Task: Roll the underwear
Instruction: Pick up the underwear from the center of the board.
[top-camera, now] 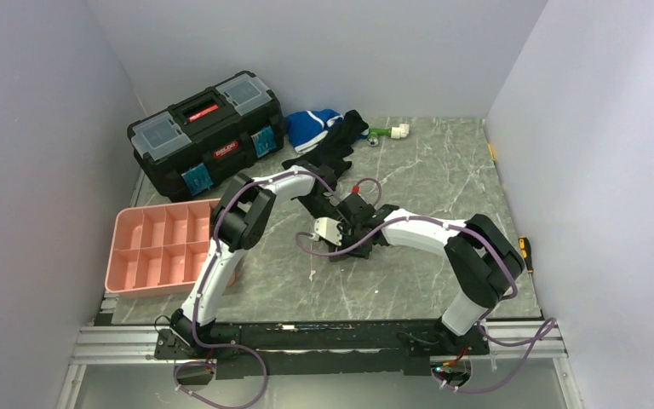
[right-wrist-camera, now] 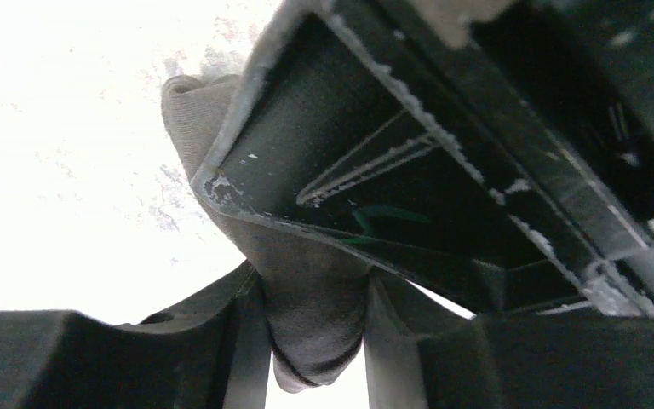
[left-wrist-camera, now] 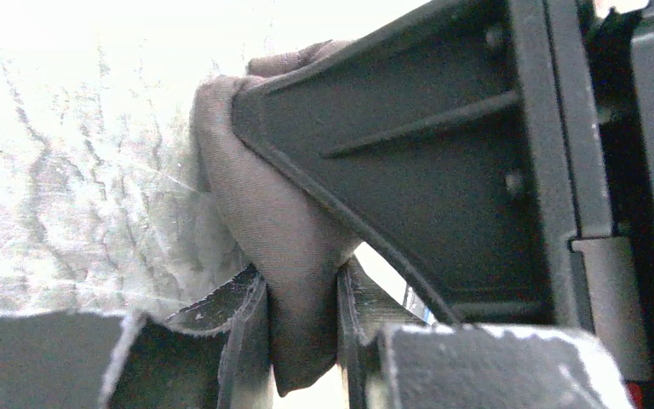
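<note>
Underwear [left-wrist-camera: 264, 204] of grey-brown cloth is pinched by both of your arms at once, just above the middle of the grey marbled table [top-camera: 443, 170]. In your left wrist view, the left gripper [left-wrist-camera: 301, 298] has its jaws drawn in to a narrow gap, with a bunched fold of the fabric clamped between the two fingers [left-wrist-camera: 243, 341] and a short tail of cloth hanging past them toward the camera. The right gripper [right-wrist-camera: 315, 324] shows the same hold in its own view: jaws nearly together, a thick wad of the same cloth squeezed between them. Each camera finds the other gripper's dark body lying right against the fabric, so the two tools are touching or very close. From overhead, the meeting grippers hide nearly all of the garment. Behind them, a black garment [top-camera: 330, 152] lies on the table beside a blue-and-white garment [top-camera: 311, 128]. A black toolbox [top-camera: 204, 132] stands at far left, and a pink compartment tray [top-camera: 116, 247] sits at the left edge.
</note>
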